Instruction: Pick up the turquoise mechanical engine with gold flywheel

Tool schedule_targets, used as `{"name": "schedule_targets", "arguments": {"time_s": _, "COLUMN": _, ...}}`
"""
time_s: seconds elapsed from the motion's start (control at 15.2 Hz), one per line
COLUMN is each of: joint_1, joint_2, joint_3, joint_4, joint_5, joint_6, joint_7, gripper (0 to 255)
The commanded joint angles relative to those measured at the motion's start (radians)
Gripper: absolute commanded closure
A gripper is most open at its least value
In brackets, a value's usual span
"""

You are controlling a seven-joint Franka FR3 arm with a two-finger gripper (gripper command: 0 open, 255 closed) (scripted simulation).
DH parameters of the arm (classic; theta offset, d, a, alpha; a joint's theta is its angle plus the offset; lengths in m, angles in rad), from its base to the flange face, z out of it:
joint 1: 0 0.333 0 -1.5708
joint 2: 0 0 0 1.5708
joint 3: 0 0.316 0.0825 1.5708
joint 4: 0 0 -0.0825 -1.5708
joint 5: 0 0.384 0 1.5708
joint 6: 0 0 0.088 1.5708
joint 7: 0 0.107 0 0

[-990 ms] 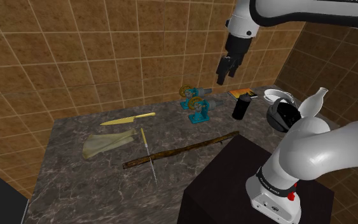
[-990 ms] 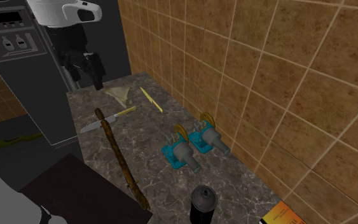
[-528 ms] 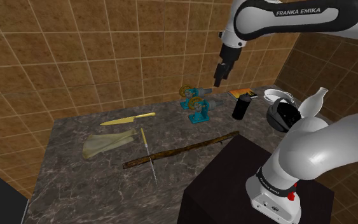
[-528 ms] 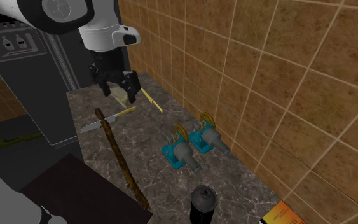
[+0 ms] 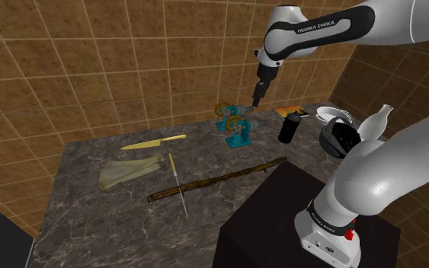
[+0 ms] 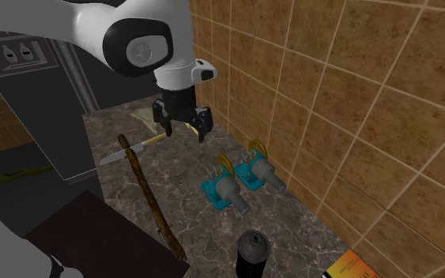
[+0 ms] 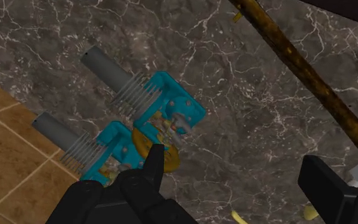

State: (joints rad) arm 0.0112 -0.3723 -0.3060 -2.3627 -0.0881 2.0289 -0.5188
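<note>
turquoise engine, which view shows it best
The wrist view: the engine lies close, its turquoise frame, grey finned cylinders and gold flywheel distinct. The shoulder view shows it small and distant; the second exterior view, obliquely.

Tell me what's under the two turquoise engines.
The turquoise engines stand directly on the dark marbled counter, with nothing else showing around their bases. The patch beneath each base is covered by the engine itself.

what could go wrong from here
1. The front engine and back engine look alike and sit close side by side. The open tool may close on the wrong one or catch both.
2. The tiled wall is right behind the back engine, so a finger might hit it.
3. Gripping on the thin flywheel could let it slip.
</note>
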Motion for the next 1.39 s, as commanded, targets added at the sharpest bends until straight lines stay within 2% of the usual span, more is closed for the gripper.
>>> {"name": "schedule_targets", "arguments": {"time_s": 0.0, "joint_1": 0.005, "joint_2": 0.079, "joint_3": -0.035, "joint_4": 0.042, "joint_5": 0.013, "joint_6": 0.036, "joint_7": -0.071, "gripper": 0}}
{"name": "schedule_targets", "arguments": {"time_s": 0.26, "joint_1": 0.014, "joint_2": 0.238, "joint_3": -0.089, "joint_4": 0.126, "joint_5": 0.068, "joint_6": 0.104, "joint_7": -0.211, "gripper": 0}}
{"name": "schedule_targets", "arguments": {"time_s": 0.59, "joint_1": 0.001, "joint_2": 0.452, "joint_3": -0.122, "joint_4": 0.265, "joint_5": 0.173, "joint_6": 0.156, "joint_7": -0.393, "gripper": 0}}
{"name": "schedule_targets", "arguments": {"time_s": 0.99, "joint_1": -0.065, "joint_2": 0.709, "joint_3": -0.100, "joint_4": 0.482, "joint_5": 0.298, "joint_6": 0.165, "joint_7": -0.580, "gripper": 0}}
{"name": "schedule_targets", "arguments": {"time_s": 1.32, "joint_1": -0.139, "joint_2": 0.922, "joint_3": -0.056, "joint_4": 0.710, "joint_5": 0.362, "joint_6": 0.135, "joint_7": -0.689, "gripper": 0}}
